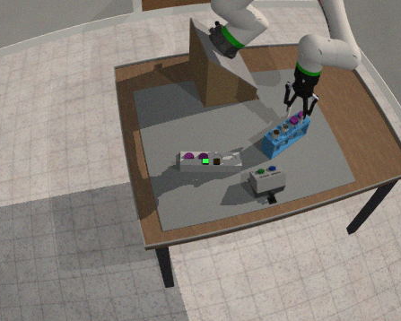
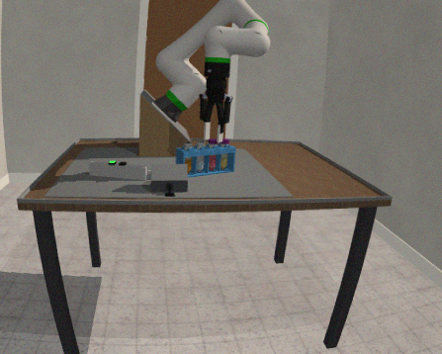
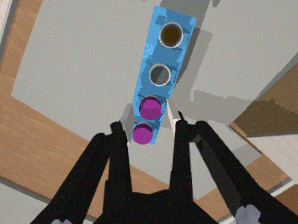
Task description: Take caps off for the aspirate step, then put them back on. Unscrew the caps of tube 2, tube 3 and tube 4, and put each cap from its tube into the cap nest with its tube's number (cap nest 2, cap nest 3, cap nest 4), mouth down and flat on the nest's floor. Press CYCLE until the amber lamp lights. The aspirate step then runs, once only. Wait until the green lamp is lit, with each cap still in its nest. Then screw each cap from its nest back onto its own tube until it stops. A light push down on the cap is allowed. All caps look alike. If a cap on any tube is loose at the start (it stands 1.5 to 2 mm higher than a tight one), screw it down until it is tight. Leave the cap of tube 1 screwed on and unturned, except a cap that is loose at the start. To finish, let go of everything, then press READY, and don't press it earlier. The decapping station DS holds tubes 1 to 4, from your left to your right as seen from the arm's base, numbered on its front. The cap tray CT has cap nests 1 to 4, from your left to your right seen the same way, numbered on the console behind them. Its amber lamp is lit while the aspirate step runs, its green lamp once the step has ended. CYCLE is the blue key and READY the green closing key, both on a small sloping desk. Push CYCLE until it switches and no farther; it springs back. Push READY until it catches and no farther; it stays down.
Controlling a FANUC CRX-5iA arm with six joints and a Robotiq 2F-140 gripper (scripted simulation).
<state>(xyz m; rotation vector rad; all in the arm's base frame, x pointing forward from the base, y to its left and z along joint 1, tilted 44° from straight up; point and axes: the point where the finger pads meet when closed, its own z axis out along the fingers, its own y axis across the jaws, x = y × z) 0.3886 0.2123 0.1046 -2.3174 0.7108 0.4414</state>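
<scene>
The blue decapping station (image 1: pixel 274 145) (image 2: pixel 183 157) (image 3: pixel 165 55) stands at the right of the grey mat. Two tubes at its far-right end carry purple caps (image 1: pixel 295 119) (image 3: pixel 150 107) (image 3: pixel 143 133). The other two tubes (image 1: pixel 276 133) (image 3: pixel 171 34) (image 3: pixel 160 74) stand open. My gripper (image 1: pixel 297 114) (image 2: pixel 214 137) (image 3: pixel 150 108) is open, its fingers on either side of the capped end and clear of the caps. The cap tray (image 1: pixel 233 163) (image 2: pixel 129 170) holds two purple caps (image 1: pixel 188 155) (image 1: pixel 203 156) in its left nests. Its green lamp (image 1: pixel 205 160) (image 2: pixel 112 161) is lit.
The small key desk (image 1: pixel 266 181) stands in front of the station, with the green key (image 1: pixel 260 170) and the blue key (image 1: pixel 272 169) on top. A tall brown wedge-shaped pedestal (image 1: pixel 215 81) bears the arm at the back of the table.
</scene>
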